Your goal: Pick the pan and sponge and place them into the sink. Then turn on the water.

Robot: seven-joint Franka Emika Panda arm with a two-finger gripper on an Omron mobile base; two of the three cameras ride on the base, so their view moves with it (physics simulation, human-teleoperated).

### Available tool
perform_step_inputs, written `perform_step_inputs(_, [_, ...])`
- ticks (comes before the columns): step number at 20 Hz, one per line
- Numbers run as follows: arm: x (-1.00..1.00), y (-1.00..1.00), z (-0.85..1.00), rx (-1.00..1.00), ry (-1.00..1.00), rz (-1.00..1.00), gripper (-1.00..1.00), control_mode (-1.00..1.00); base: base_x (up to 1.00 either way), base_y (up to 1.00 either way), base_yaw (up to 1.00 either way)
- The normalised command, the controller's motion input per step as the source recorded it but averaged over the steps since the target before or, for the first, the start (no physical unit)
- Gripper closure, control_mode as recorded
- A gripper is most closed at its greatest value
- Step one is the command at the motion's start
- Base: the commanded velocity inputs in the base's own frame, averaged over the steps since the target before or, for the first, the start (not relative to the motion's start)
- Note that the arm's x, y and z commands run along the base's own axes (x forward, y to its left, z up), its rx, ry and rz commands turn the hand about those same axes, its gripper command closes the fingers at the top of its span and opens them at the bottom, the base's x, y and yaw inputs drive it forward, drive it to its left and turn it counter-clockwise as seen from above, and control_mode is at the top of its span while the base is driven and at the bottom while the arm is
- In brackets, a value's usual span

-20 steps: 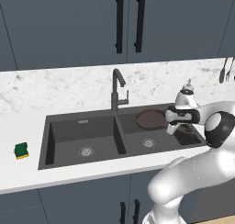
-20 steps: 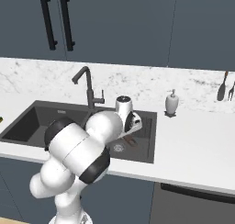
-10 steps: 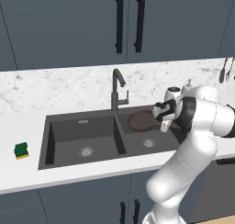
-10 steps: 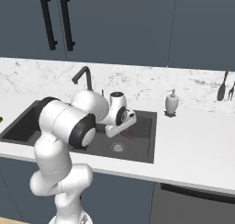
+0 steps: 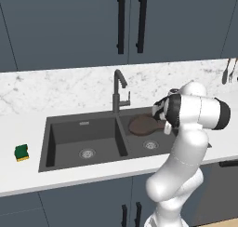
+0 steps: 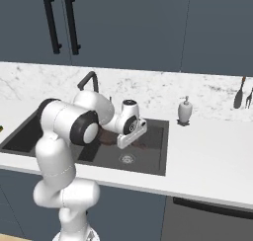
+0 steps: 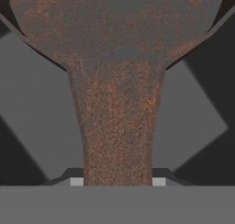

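Pan first: the round, flat, reddish-brown frying pan sits in the middle of the left base view, over the right bowl of the dark grey two-bowl sink. I cannot tell if it touches the bottom of the bowl. In the hand view its rusty brown handle runs up the middle of the frame, from the bottom edge to the wide pan body at the top.

I hold that handle. My two-finger gripper is closed on it, with one small tip on each side of the handle at the bottom of the hand view. In the right base view my gripper is in the middle of the frame, over the sink.

The little sponge, dark green on top and yellow below, lies on the white counter at the left edge of the left base view. It is well apart from the sink.

The dark grey bent faucet stands behind the sink, just above the middle. A small white soap bottle stands on the counter, right of the middle in the right base view.
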Motion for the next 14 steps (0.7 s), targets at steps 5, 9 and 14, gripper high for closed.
perform_step_inputs(5, [0.06, 0.03, -0.27, 0.00, 0.02, 0.03, 1.00, -1.00, 0.00, 0.00, 0.00])
perform_step_inputs(9, [0.17, 0.13, -0.29, -0.01, 0.07, 0.00, 1.00, -1.00, 0.00, 0.00, 0.00])
perform_step_inputs(14, [0.15, 0.11, -0.28, -0.03, 0.06, 0.00, 1.00, -1.00, 0.00, 0.00, 0.00])
